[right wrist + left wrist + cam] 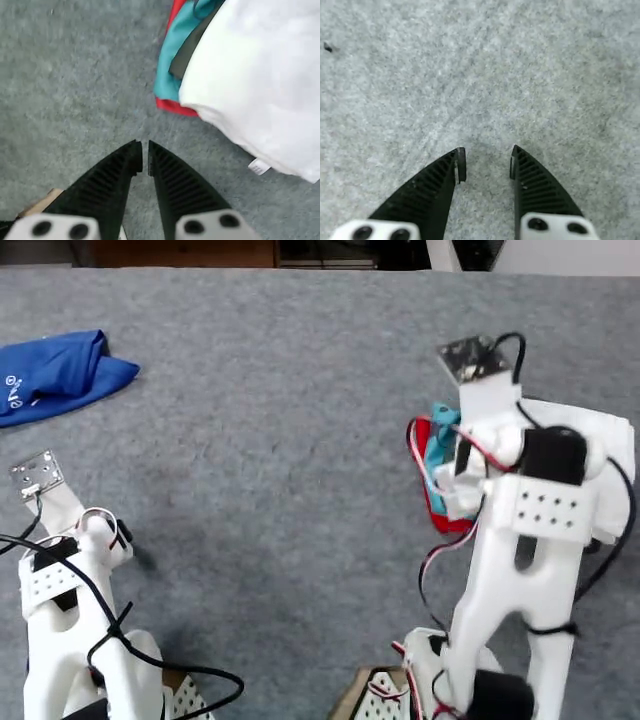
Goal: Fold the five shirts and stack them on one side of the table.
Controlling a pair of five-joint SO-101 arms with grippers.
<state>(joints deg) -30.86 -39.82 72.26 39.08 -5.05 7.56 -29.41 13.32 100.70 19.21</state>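
1. Looking at the right side of the table (280, 440), I see the stack. White shirt (260, 75) is on top, then a dark layer (192, 47), teal shirt (170, 75), and red shirt (175, 106) at the bottom. The teal and red edges poke out past the white.
2. Blue shirt (60, 375) lies bunched at the far left, well apart from the stack. Probably the last one to fold.
3. Right gripper (145, 155): jaws almost pressed together, nothing between them, over bare table just beside the stack's corner.
4. Left gripper (486, 165): spread, empty, over bare table.
5. Suggest the left arm takes the blue shirt. Pinch one layer at a hem or shoulder edge, not the lump. Drag it to the open middle and flatten it before any fold.
6. The right gripper needs to open before it helps hold a corner. Keep it off the stack, since snagging the white top would skew the pile.
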